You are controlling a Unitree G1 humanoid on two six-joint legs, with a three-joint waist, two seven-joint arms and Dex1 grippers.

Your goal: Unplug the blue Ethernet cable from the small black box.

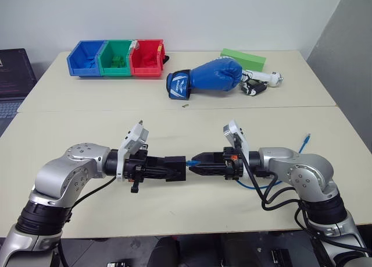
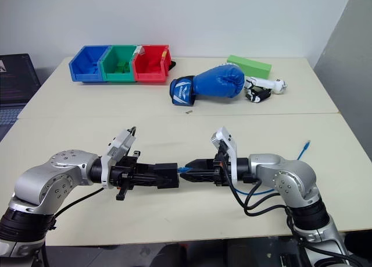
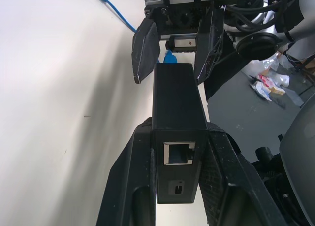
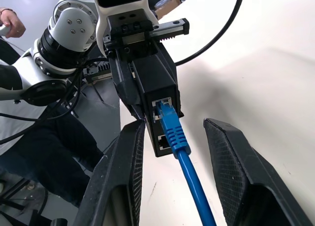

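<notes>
The small black box [image 3: 178, 132] is shown clamped between the two black fingers of the left gripper [image 1: 168, 168], held above the cream table [image 1: 174, 121] at mid-front, with its long axis directed toward the right gripper [image 1: 200, 162]. In the left wrist view an empty port is seen on the near end face of the box. The blue Ethernet cable [image 4: 179, 149] is shown with its plug still seated in a port on the far end face, as seen in the right wrist view.

The fingers of the right gripper are spread on either side of the plug, apart from it; nothing is pinched between them. From the plug the cable is led back under the right wrist, and its free end [image 1: 307, 138] is laid on the table near the right edge.

Along the far side of the table are placed three joined bins, blue [image 1: 85, 59], green [image 1: 118, 58] and red [image 1: 147, 58], a blue boxing glove [image 1: 206, 78], a green block [image 1: 243, 59] and a white and black tool [image 1: 261, 81] just beside the glove. A laptop [image 1: 14, 75] is visible on the far left.
</notes>
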